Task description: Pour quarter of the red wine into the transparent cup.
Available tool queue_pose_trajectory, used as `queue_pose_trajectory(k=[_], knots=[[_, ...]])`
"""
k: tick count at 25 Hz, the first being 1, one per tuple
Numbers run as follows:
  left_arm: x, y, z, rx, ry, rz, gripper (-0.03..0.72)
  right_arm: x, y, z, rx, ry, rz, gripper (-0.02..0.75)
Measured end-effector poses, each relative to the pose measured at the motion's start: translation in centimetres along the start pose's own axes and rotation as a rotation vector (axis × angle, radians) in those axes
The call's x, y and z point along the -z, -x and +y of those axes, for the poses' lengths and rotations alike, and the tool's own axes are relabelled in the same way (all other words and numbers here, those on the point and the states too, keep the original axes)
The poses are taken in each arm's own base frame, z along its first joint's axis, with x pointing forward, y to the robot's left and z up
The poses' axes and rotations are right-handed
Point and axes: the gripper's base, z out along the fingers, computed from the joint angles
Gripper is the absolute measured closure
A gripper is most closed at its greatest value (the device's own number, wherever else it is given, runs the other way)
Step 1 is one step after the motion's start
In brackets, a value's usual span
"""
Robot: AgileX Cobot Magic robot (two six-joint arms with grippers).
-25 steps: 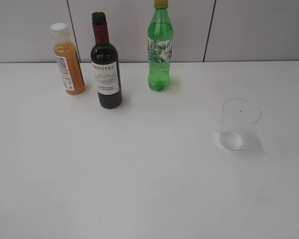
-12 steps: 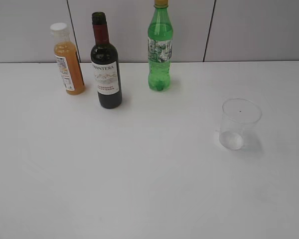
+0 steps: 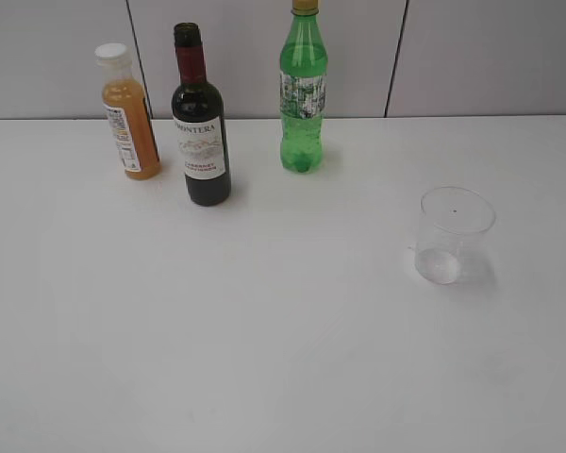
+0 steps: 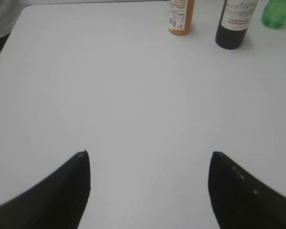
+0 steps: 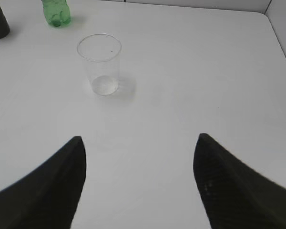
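Note:
A dark red wine bottle (image 3: 201, 123) with a white label stands upright and uncapped at the back left; its base shows in the left wrist view (image 4: 234, 26). The transparent cup (image 3: 450, 235) stands empty at the right, and shows in the right wrist view (image 5: 101, 64). My left gripper (image 4: 148, 155) is open and empty, well short of the bottles. My right gripper (image 5: 139, 138) is open and empty, a short way in front of the cup. Neither gripper shows in the exterior view.
An orange juice bottle (image 3: 129, 115) with a white cap stands left of the wine. A green soda bottle (image 3: 304, 90) stands right of it. The white table (image 3: 264, 330) meets a grey wall at the back; its right edge shows in the right wrist view.

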Motion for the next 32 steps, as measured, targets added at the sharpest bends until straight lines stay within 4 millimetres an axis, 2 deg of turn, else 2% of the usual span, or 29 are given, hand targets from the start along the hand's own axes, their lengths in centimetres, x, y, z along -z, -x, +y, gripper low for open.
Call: queue_pose_trajectory(k=[13, 17, 21, 28, 32], knots=[[0.0, 0.0, 0.3, -0.016, 0.031, 0.005, 0.099, 0.0, 0.0, 0.0, 0.000, 0.000, 0.000, 0.167], [0.0, 0.0, 0.3, -0.018, 0.031, 0.005, 0.099, 0.0, 0.0, 0.0, 0.000, 0.000, 0.000, 0.125], [0.0, 0.0, 0.3, -0.016, 0.029, 0.004, 0.099, 0.1, 0.2, 0.0, 0.000, -0.001, -0.014, 0.119], [0.0, 0.0, 0.3, -0.015, 0.028, 0.004, 0.099, 0.5, 2.1, -0.1, 0.014, -0.013, -0.198, 0.129], [0.0, 0.0, 0.3, -0.015, 0.028, 0.004, 0.099, -0.6, 3.6, -0.2, 0.008, -0.012, -0.223, 0.139]])
